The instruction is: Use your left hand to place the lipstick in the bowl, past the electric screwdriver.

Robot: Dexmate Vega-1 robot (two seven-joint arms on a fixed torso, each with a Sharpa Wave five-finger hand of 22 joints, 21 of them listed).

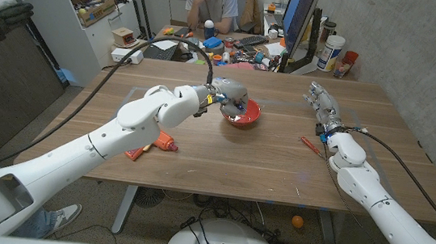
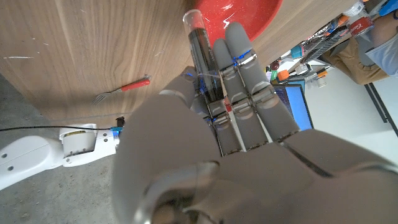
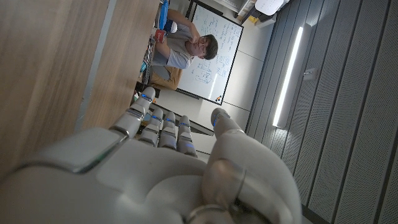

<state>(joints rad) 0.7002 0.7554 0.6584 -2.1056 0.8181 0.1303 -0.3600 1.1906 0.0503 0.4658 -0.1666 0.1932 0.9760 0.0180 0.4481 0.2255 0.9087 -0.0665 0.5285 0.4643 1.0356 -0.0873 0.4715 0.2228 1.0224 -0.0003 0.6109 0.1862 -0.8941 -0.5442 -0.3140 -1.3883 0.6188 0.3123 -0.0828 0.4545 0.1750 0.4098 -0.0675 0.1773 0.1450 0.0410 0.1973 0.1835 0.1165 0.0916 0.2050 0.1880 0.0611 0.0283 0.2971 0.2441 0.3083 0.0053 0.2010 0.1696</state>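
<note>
Holding the lipstick, the left hand sits at the centre of the head view, directly over the red bowl. Fingers clamped along the tube's dark barrel; its clear-capped end points at the bowl's red inside, seen in the left wrist view. Whether the tube touches the bowl cannot be told.

Electric screwdriver: orange and red body, lying on the worktop left of centre in the head view, partly hidden by the white left forearm, well apart from the bowl.

Right hand: right of centre in the head view, near the worktop's far right part, holding nothing, fingers stretched out side by side. Its own wrist view shows the fingers extended, thumb apart, wood grain alongside.

Fork with red handle: on the worktop just beside the right wrist; also seen in the left wrist view.

Person: seated behind the worktop, top centre of the head view, grey shirt, at a cluttered desk.

Black cable: arcs over the worktop's left side toward the left arm.
</note>
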